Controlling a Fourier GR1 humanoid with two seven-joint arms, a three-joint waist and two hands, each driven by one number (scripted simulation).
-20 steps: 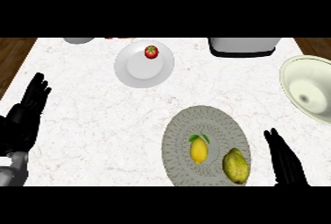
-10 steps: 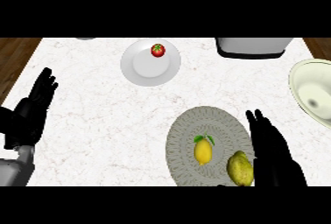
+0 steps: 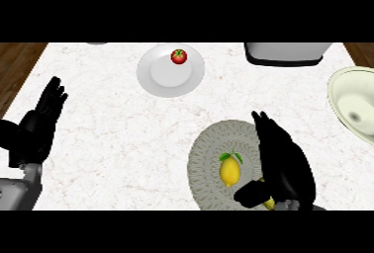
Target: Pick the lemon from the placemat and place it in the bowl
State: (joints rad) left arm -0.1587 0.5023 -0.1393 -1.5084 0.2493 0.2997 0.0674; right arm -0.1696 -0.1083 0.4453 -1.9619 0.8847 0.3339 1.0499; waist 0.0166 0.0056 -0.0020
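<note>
Black right hand [image 3: 286, 163], fingers straight, hangs over the right side of the placemat [image 3: 207, 165], just beside the lemon [image 3: 230, 171]; left hand [image 3: 38, 126] rests open at the left edge of the counter [image 3: 116, 143]

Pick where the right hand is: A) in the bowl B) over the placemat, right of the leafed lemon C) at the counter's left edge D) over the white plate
B: the right hand lies over the placemat, beside the lemon, apart from the plate and the bowl.
</note>
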